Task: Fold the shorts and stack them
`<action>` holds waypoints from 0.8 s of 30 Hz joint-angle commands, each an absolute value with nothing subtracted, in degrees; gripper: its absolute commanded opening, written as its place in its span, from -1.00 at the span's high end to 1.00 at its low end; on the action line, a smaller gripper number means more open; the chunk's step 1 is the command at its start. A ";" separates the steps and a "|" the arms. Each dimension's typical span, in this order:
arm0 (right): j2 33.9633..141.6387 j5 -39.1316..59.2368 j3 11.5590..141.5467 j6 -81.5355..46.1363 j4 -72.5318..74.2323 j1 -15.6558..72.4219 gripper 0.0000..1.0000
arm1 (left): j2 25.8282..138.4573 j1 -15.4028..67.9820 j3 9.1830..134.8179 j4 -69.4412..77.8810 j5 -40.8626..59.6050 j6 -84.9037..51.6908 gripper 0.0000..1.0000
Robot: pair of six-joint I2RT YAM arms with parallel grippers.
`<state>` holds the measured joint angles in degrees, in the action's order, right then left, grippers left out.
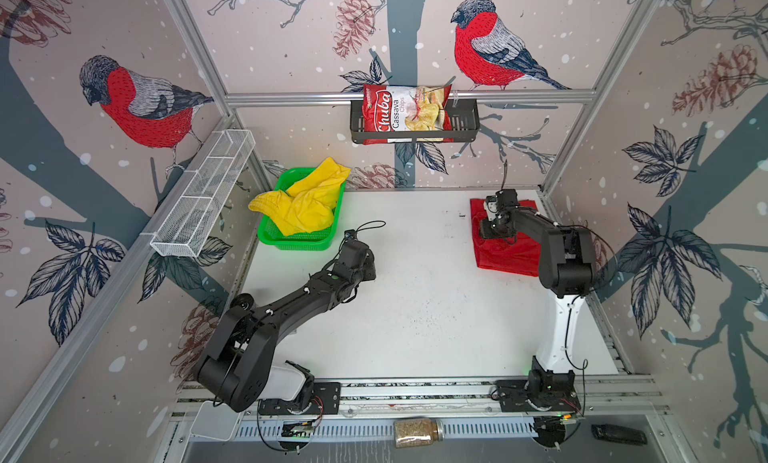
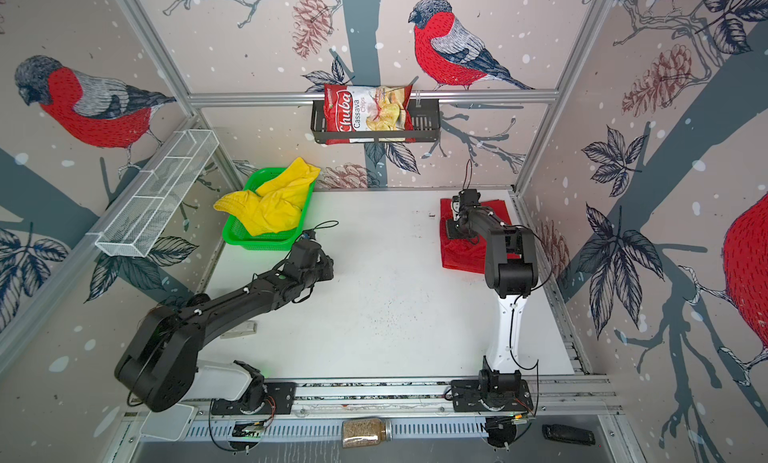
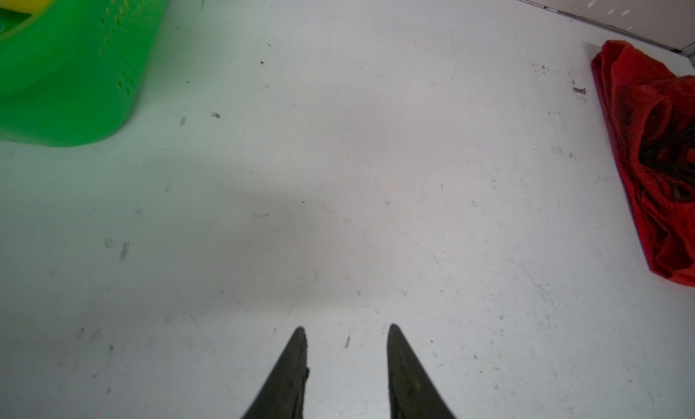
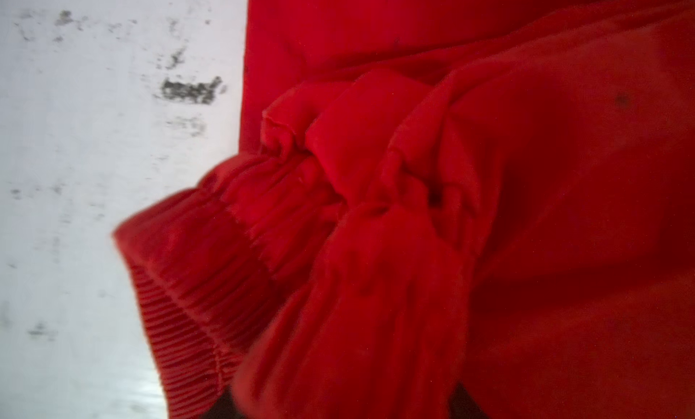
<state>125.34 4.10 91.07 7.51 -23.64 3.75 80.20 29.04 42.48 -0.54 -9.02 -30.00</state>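
Red shorts fill the right wrist view, bunched into thick folds right against the lens. Their ribbed waistband is turned toward the bare table.

We note the right gripper pointing down onto this cloth. Its jaws are clamped on a bunch of the shorts.

In both top views the red shorts lie on the table well apart from the green basket, across to its right by the side wall. Yellow shorts sit crumpled inside the basket, spilling over its left and far rims.

The left gripper hangs just beside the basket's near right corner, over bare table. Its fingers are partly apart with nothing between them.

A chips bag stands in a black wall shelf behind and above the basket.
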 commanded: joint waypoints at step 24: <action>123.62 10.44 90.71 14.43 -27.78 3.68 -0.05 | 80.87 29.00 49.75 -2.90 -5.62 -29.66 0.28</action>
<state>124.29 9.19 91.26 14.85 -27.24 2.46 81.56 29.04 49.54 -2.20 -5.96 -29.98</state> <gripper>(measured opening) 0.523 0.358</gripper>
